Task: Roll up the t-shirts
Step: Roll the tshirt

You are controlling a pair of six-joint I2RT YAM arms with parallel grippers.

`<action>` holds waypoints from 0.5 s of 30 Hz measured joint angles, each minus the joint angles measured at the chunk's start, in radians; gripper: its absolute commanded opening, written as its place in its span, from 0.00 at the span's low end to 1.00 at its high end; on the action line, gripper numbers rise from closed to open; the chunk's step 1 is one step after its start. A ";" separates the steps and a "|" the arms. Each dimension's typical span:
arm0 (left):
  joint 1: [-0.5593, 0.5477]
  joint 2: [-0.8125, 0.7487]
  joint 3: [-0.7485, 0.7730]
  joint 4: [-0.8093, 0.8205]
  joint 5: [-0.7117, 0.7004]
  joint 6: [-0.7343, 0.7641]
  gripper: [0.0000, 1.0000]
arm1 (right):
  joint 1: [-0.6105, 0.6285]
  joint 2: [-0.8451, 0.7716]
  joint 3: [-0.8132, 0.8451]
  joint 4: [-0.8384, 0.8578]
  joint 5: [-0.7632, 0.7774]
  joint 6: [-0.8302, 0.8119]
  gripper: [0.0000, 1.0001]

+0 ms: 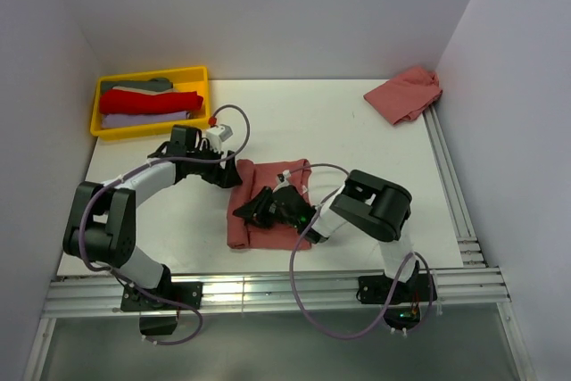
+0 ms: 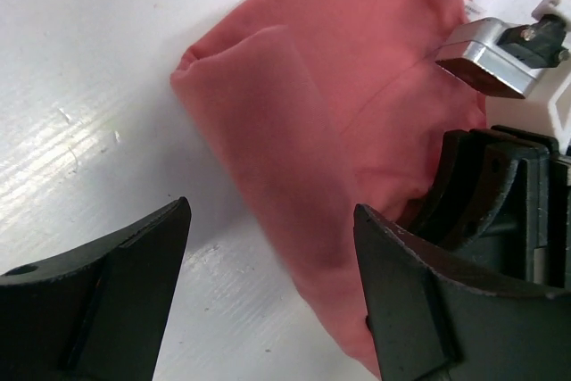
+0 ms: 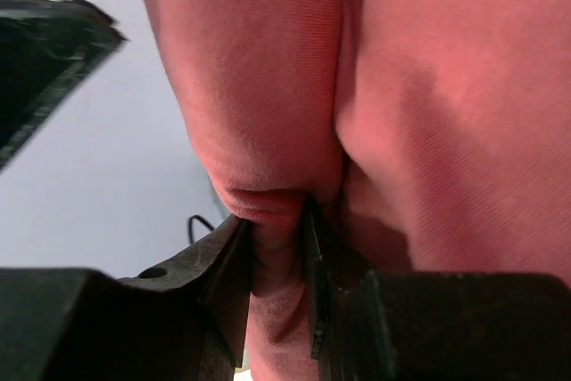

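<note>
A dusty salmon-red t-shirt [image 1: 278,183], folded into a squarish rectangle with its left edge rolled over, lies in the middle of the table. My right gripper [image 1: 252,210] is down on its left edge and shut on a pinched fold of the cloth [image 3: 277,211]. My left gripper [image 1: 234,174] is open at the shirt's far left corner. In the left wrist view the left gripper [image 2: 272,213] has the shirt's edge [image 2: 339,113] between its jaws, unclamped. A second salmon-red t-shirt [image 1: 404,93] lies crumpled at the far right corner. Grey [image 1: 143,86], bright red [image 1: 150,101] and lavender [image 1: 143,119] t-shirts lie in the yellow tray.
The yellow tray [image 1: 203,86] stands at the far left corner. The two grippers are close together; the right one shows in the left wrist view [image 2: 500,185]. White walls enclose the table on three sides. A metal rail [image 1: 268,290] runs along the near edge.
</note>
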 measured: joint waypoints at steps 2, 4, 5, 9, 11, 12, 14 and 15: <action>0.000 0.021 0.000 0.000 -0.004 0.000 0.79 | -0.002 0.028 -0.006 0.058 -0.010 0.023 0.28; -0.003 0.038 0.000 0.000 -0.023 -0.002 0.77 | -0.005 0.047 -0.014 0.103 -0.016 0.041 0.31; -0.007 0.045 0.000 0.000 -0.034 -0.003 0.77 | -0.006 0.050 -0.020 0.117 -0.017 0.049 0.33; -0.037 0.075 0.005 0.000 -0.090 -0.014 0.74 | -0.006 0.033 -0.026 0.078 0.000 0.056 0.42; -0.050 0.092 0.014 -0.002 -0.123 -0.019 0.74 | -0.001 -0.019 -0.010 -0.048 0.039 0.038 0.50; -0.058 0.099 0.020 -0.005 -0.140 -0.022 0.74 | 0.007 -0.053 0.012 -0.148 0.065 0.024 0.51; -0.069 0.109 0.029 -0.010 -0.169 -0.025 0.73 | 0.030 -0.113 0.090 -0.368 0.143 -0.014 0.53; -0.074 0.111 0.033 -0.013 -0.183 -0.026 0.73 | 0.042 -0.134 0.133 -0.468 0.179 -0.030 0.54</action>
